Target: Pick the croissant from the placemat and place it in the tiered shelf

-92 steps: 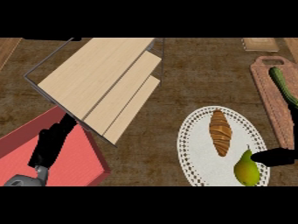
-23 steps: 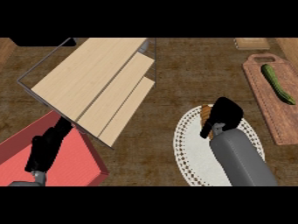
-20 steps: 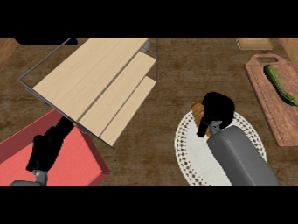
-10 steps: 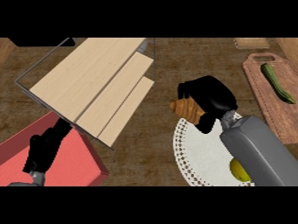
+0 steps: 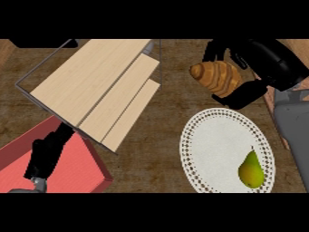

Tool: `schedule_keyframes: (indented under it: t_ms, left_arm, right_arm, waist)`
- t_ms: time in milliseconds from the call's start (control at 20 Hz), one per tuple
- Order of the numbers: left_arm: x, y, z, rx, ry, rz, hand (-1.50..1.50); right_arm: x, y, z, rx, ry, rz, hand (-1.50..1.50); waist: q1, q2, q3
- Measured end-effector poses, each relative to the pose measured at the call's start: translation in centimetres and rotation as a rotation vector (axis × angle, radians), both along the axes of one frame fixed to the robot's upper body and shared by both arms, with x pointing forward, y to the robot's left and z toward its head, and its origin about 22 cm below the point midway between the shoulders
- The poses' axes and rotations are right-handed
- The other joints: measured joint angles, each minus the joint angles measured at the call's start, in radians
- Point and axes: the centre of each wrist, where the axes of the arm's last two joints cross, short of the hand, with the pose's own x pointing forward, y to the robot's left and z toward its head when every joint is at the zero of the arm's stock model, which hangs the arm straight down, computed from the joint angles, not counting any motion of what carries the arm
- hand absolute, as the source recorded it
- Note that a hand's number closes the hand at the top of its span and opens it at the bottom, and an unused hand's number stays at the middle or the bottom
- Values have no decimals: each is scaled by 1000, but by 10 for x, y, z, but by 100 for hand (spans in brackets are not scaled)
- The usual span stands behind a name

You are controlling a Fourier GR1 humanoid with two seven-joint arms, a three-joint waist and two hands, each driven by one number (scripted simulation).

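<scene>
My right hand (image 5: 267, 68) is curled round the brown croissant (image 5: 215, 77) and holds it up in the air, beyond the far edge of the round white lace placemat (image 5: 217, 142). The tiered wooden shelf (image 5: 103, 90) with its metal frame lies to the left of the croissant, its steps running toward the upper right. At the lower left my left hand (image 5: 44, 156) rests with straight fingers over a red tray (image 5: 76, 170). The right forearm (image 5: 301, 131) covers the counter's right side.
A yellow-green pear (image 5: 252, 168) lies on the near right part of the placemat. The red tray fills the lower left corner, touching the shelf's near edge. Dark wooden counter (image 5: 156, 149) shows between shelf and placemat.
The right hand has lifted the croissant off the placemat and carried it up and away from me, slightly toward the shelf. The pear is uncovered again. The left hand has stayed put.
</scene>
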Motion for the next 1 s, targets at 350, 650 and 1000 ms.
schedule_keyframes:
  t_ms: [350,650,1000]
  left_arm:
    - [5,-1,1,-5,-10,-23,0]
    - [8,-6,3,0,-7,-35,0]
    - [7,-11,3,-1,-28,-35,0]
  right_arm:
    - [25,34,43,78,-30,-22,150]
    - [49,86,66,100,-41,-66,150]
    - [73,130,66,52,-58,-41,150]
  waist:
    - [15,4,0]
    - [28,7,-1]
    - [38,13,-2]
